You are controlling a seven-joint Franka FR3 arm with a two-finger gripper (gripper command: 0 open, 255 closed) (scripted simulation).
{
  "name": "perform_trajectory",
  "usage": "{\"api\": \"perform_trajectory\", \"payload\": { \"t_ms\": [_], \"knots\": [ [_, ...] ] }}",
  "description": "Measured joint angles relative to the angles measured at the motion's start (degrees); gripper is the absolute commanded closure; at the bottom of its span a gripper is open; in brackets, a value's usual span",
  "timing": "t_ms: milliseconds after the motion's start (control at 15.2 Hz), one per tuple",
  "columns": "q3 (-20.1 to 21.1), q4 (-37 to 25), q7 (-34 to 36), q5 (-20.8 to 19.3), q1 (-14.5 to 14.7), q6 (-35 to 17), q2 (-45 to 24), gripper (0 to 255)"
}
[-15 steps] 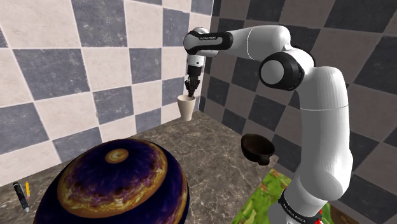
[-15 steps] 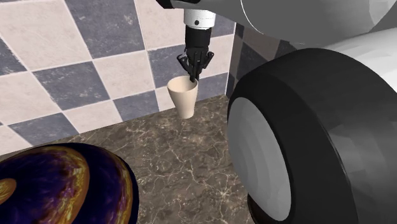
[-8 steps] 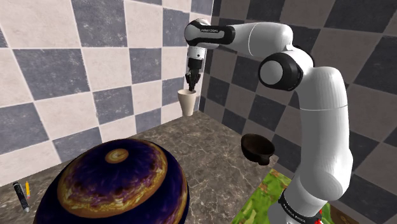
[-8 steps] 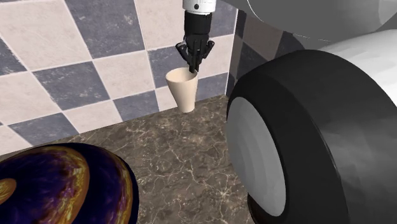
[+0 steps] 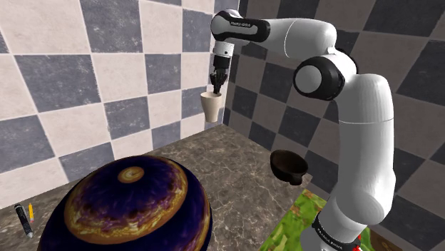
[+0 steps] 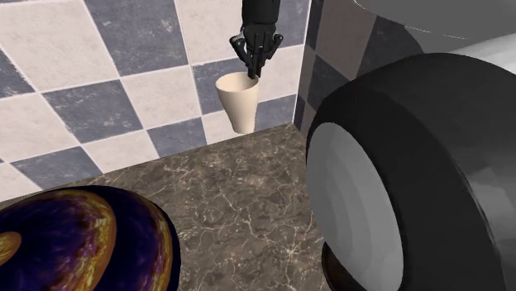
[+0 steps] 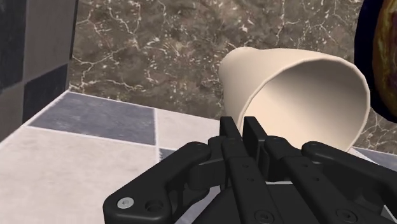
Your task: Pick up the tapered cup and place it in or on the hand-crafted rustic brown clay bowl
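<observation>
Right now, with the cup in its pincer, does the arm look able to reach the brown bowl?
Probably yes. The pincer is shut on the rim of the beige cup, lifted above the counter, and nothing stands between it and the dark brown bowl; the purple ball lies off to the side.

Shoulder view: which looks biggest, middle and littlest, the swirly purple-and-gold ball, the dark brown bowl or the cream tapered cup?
Largest: swirly purple-and-gold ball, nearest the camera too.
Middle: dark brown bowl.
Smallest: cream tapered cup, but it is farther away, so bowl versus cup is unsure.
</observation>
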State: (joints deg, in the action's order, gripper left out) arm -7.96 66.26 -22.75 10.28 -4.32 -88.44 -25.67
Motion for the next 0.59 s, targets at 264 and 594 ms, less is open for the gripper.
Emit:
{"api": "perform_trajectory", "payload": {
  "t_ms": [264,594],
  "knots": [
    [-0.7,15.1,-1.3,-1.3,0.5,-5.5,11.2,255],
    [-1.6,30.1,-3.1,-3.0,0.1,-8.8,23.0,255]
  ]
}}
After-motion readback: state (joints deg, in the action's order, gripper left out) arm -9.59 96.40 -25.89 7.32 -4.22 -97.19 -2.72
